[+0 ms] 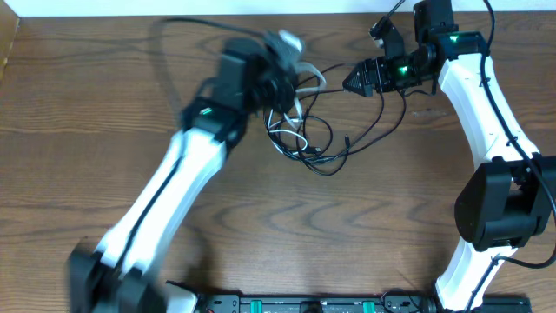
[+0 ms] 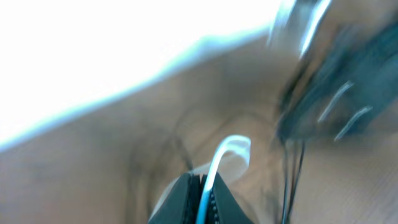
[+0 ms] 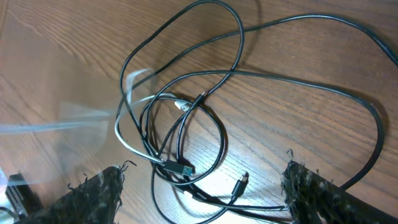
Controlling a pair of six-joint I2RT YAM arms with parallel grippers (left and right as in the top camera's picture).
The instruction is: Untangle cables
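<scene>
A tangle of thin black cables [image 1: 317, 143] lies on the wooden table, with a white cable [image 1: 298, 104] looped through it. My left gripper [image 1: 282, 83] is motion-blurred at the tangle's upper left. In the left wrist view its jaws [image 2: 202, 182] are shut on the white cable [image 2: 227, 149]. My right gripper [image 1: 352, 83] sits at the tangle's upper right. In the right wrist view its fingers [image 3: 202, 174] are wide open and empty above the black cables [image 3: 214, 134]. The white cable [image 3: 132, 144], a USB plug [image 3: 180, 168] and a small plug [image 3: 241, 182] show there too.
A black cable strand [image 1: 387, 117] runs from the tangle toward the right gripper. The table's back edge [image 1: 104, 17] is close behind the left arm. A black equipment bar [image 1: 304, 304] lines the front edge.
</scene>
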